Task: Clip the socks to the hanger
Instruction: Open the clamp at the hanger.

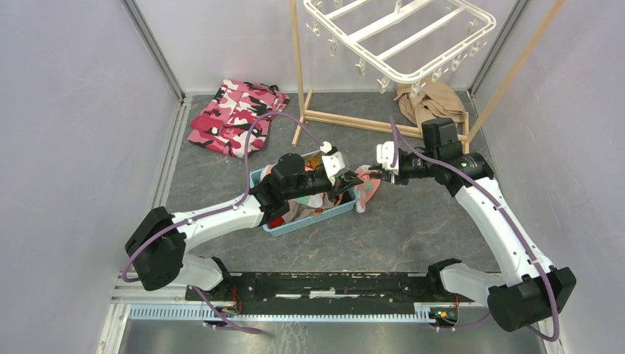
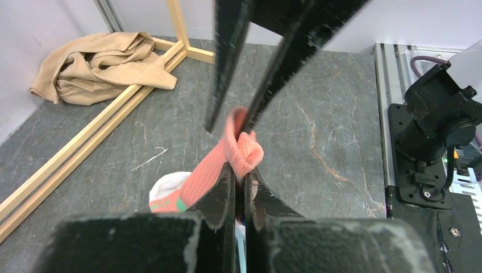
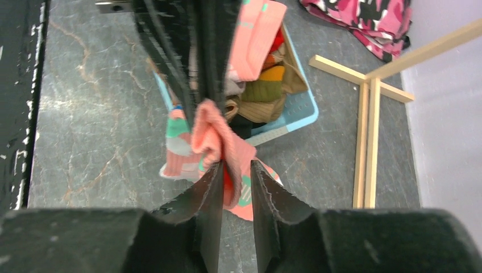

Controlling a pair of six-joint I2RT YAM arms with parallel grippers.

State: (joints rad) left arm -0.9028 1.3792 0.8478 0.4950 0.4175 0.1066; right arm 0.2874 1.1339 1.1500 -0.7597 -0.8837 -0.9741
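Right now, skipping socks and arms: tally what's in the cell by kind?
Hanger: 1
Wooden stand: 1
Basket: 1
Camo garment: 1
Tan cloth: 1
Total: 5

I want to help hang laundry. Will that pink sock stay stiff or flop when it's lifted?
Probably floppy: the salmon-pink sock folds and droops below where the left tool pinches it. Likely light, since that small pinch holds it up. Its ribbed knit probably won't slip easily.
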